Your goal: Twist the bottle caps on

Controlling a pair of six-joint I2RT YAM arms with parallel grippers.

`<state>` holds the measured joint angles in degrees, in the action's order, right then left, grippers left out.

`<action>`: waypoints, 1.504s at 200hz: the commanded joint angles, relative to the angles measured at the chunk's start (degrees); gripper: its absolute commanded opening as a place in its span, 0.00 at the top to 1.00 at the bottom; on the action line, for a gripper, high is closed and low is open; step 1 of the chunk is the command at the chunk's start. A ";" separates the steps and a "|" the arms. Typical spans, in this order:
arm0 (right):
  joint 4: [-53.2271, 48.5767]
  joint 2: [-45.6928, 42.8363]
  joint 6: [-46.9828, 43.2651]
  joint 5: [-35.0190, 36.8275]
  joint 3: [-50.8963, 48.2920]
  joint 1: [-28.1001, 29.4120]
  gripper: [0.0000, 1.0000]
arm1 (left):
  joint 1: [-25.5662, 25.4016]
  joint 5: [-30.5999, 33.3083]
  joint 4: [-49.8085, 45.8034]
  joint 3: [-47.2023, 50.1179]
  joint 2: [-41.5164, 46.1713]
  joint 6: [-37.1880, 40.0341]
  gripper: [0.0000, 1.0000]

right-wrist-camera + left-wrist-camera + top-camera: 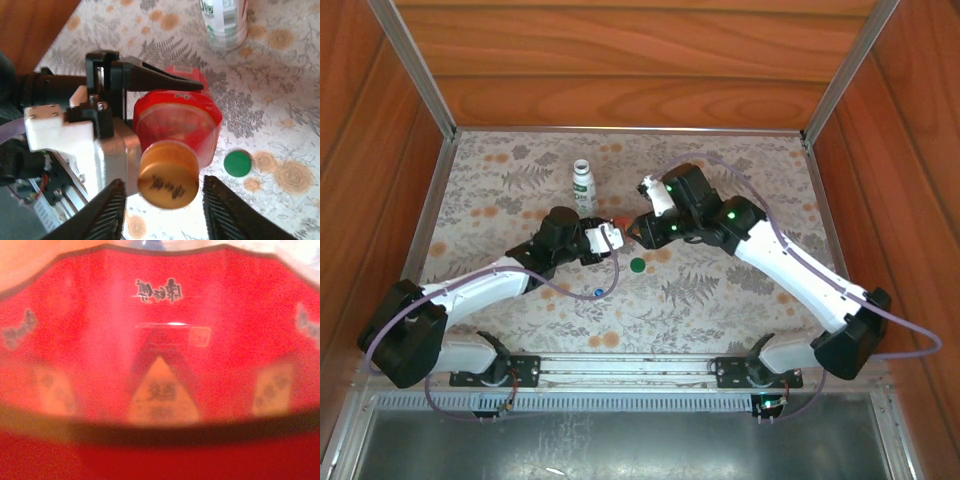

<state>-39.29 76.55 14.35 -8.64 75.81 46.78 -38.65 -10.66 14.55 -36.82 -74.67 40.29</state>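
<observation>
Through my left wrist camera the red bottle (160,330) shows a label with dark Chinese-style characters, too blurred for me to read. The orange cap (167,175) carries dark print I cannot make out, and the white bottle (226,22) has cropped green lettering. My left gripper (610,236) is clamped on the red bottle. The right gripper (162,182) stands parted, a finger on either side of the orange cap on the neck, not touching it. The green cap (236,163) lies nearby on the table.

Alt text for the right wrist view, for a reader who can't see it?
An orange cap sits on the neck of a red bottle clamped in the left gripper, the open right gripper straddling the cap. A green cap and a white bottle rest on the floral table.
</observation>
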 commanded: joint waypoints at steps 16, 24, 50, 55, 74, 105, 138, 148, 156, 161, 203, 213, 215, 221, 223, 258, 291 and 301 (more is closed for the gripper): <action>15.83 -9.21 -12.36 2.47 -8.23 -0.33 0.37 | 3.31 -6.57 0.75 -3.64 1.70 -17.18 0.51; 19.65 -11.03 -14.04 1.92 -10.79 -0.38 0.33 | 4.35 -11.02 0.79 -4.53 1.84 -20.84 0.51; 28.38 -14.93 -18.10 -0.73 -17.41 -0.36 0.25 | 6.14 -24.86 0.91 -6.80 1.54 -25.61 0.51; 29.45 -15.10 -18.52 -0.72 -18.19 -0.38 0.25 | 6.14 -26.05 1.00 -7.04 1.62 -25.87 0.51; 31.61 -14.64 -18.82 -1.37 -19.49 -0.38 0.24 | 6.25 -29.68 1.27 -8.28 1.61 -27.43 0.51; 40.42 -13.13 -17.37 -2.89 -22.73 -0.37 0.25 | 6.24 -30.03 1.76 -10.56 0.76 -30.77 0.51; 48.83 -9.51 -14.26 -1.42 -23.76 -0.29 0.26 | 6.24 -30.57 1.93 -12.62 -1.55 -34.33 0.51; 51.52 -8.61 -13.53 -2.04 -24.07 -0.29 0.26 | 6.26 -32.88 2.01 -12.84 -1.79 -33.95 0.51; 53.02 -8.14 -13.30 -2.98 -24.32 -0.28 0.26 | 6.28 -35.62 1.98 -12.75 -1.82 -33.21 0.51; 53.49 -7.94 -13.42 -3.46 -24.30 -0.25 0.26 | 6.31 -37.02 1.98 -12.68 -1.67 -32.85 0.51; 48.65 -8.70 -15.80 -8.49 -23.40 -3.61 0.26 | 6.63 -40.61 1.98 -10.27 0.90 -29.54 0.51; 47.55 -8.89 -16.39 -9.71 -23.03 -4.61 0.25 | 6.66 -40.54 1.93 -9.85 1.26 -29.02 0.51; 47.51 -8.99 -16.49 -9.90 -23.00 -4.78 0.25 | 6.66 -40.53 1.97 -9.81 1.28 -28.90 0.51; 47.23 -9.12 -16.92 -10.84 -22.95 -5.22 0.25 | 6.73 -40.56 1.98 -9.64 1.15 -28.70 0.51; 47.05 -9.14 -17.14 -11.12 -22.78 -5.32 0.25 | 6.70 -40.56 1.98 -9.67 1.19 -28.65 0.51; 39.71 -8.66 -23.60 -21.16 -19.17 -7.18 0.21 | 6.66 -45.26 1.98 -9.94 -0.08 -26.79 0.51; 30.29 -5.76 -30.52 -30.02 -13.62 -8.29 0.22 | 6.69 -48.65 1.98 -10.57 -2.21 -26.39 0.51; 27.73 -4.41 -32.04 -31.40 -11.64 -8.38 0.24 | 6.70 -49.10 1.98 -10.72 -2.34 -26.41 0.51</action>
<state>-3.09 69.36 -10.79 -31.68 59.77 39.13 -31.51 -54.65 15.86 -46.83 -75.70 12.27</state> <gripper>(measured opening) 0.785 0.497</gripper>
